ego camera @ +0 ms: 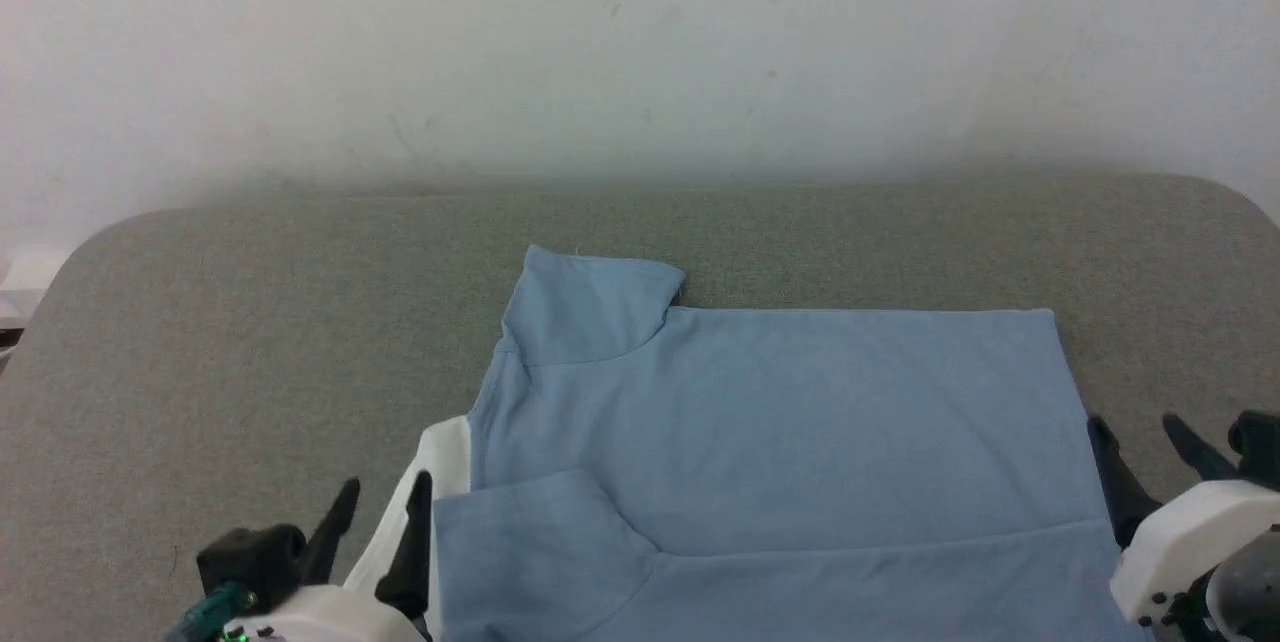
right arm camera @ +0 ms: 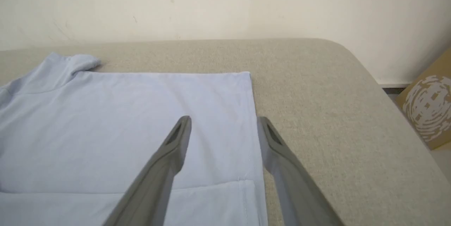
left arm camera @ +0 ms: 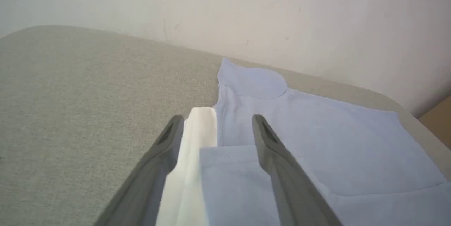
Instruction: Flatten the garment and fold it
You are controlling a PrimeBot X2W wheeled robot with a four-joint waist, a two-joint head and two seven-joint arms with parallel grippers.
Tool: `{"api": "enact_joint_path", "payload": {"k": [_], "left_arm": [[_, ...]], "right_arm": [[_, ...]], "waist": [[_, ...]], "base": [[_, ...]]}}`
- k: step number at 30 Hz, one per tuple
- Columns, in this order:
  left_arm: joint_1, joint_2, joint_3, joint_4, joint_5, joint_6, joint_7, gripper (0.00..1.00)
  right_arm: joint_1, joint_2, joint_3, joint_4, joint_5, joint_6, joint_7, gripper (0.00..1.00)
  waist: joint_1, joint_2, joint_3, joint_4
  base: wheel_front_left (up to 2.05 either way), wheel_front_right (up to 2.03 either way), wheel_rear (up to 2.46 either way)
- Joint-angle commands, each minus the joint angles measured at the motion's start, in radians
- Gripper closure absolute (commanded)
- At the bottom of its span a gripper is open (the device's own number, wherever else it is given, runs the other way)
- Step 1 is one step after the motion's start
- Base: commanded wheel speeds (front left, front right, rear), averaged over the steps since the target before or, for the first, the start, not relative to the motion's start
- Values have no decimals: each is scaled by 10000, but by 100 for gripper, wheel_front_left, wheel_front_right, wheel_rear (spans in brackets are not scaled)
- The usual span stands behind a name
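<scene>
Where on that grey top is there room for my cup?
Bare: the grey top left of the T-shirt, the strip between it and the wall, the right corner. Crowded: near edge, left claw and right claw.

Head view looks down-forward over garment point(ego camera: 780, 422); wrist views low, close, facing wall point(left arm camera: 317, 7); all share garment.
</scene>
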Motion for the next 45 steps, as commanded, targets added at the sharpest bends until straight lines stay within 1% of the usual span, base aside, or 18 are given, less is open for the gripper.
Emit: {"api": "enact_joint_path", "payload": {"k": [1, 5, 8, 10, 12, 15, 18, 20, 23, 27, 31, 34, 38, 40, 42, 45], "left_arm": [[-243, 40, 178, -37, 247, -18, -279, 0], [-474, -172, 774, -215, 829, -72, -654, 0], [-600, -479, 1386, -502, 1446, -267, -694, 0], [-605, -737, 1798, -685, 1868, -521, -697, 0], [-644, -796, 1901, -598, 2316, -885, -699, 0], [-960, -711, 1827, -220, 2785, -1364, -700, 0], [-1600, -424, 1559, 260, 3047, -1767, -423, 0], [-2162, -92, 1266, 607, 3173, -2061, 429, 0], [-3342, 328, 1075, 978, 3223, -2498, 1600, 0], [-5161, 951, 698, 1557, 3288, -3303, 3515, 0], [-7032, 1334, 457, 2429, 2925, -3786, 5489, 0], [-8282, 1593, 297, 3118, 2467, -3948, 6969, 0], [-9455, 1876, 290, 4138, 1725, -3994, 9184, 0], [-9875, 1914, 395, 4456, 1356, -3982, 9998, 0], [-10149, 1900, 490, 4729, 1062, -3831, 10709, 0], [-10377, 1971, 521, 4922, 829, -3699, 11480, 0]], "right_arm": [[-215, -84, 209, -226, 49, -9, -479, 0], [-288, -159, 715, -583, -17, -9, -1860, 0], [-280, -9, 933, -662, -64, -9, -2795, 0], [-309, 120, 1110, -682, -27, -9, -3282, 0], [-371, 266, 1198, -646, 9, -9, -3707, 0], [-473, 306, 1454, -457, -62, -9, -4026, 0], [-670, 386, 1480, -341, -116, -9, -4286, 0], [-781, 448, 1483, -347, -171, -9, -4384, 0], [-939, 477, 1560, -418, -358, -9, -4481, 0], [-1240, 560, 1634, -547, -498, -9, -4620, 0], [-1572, 737, 1822, -601, -506, -9, -4801, 0], [-1810, 848, 1994, -575, -486, -9, -5030, 0], [-2034, 985, 2140, -452, -428, -9, -5418, 0], [-2086, 1026, 2192, -361, -421, -9, -5517, 0], [-2120, 1055, 2190, -252, -417, -9, -5593, 0], [-2183, 1085, 2205, -92, -404, -9, -5696, 0]], "waist": [[0, 0, 75, -142], [0, 0, 235, -332], [0, 0, 387, -476], [0, 0, 546, -592], [0, 0, 706, -706], [0, 0, 999, -898], [0, 0, 1346, -1106], [0, 0, 1656, -1283], [0, 0, 2187, -1598], [0, 0, 2997, -2089], [0, 0, 3664, -2580], [0, 0, 4102, -2930], [0, 0, 4506, -3323], [0, 0, 4686, -3468], [0, 0, 4834, -3569], [0, 0, 5015, -3677]], "base": [[0, 0, 0], [0, 0, 0], [0, 0, 0], [0, 0, 0], [0, 0, 0], [0, 0, 0], [0, 0, 0], [0, 0, 0], [0, 0, 0], [0, 0, 0], [0, 0, 0], [0, 0, 0], [0, 0, 0], [0, 0, 0], [0, 0, 0], [0, 0, 0]]}}
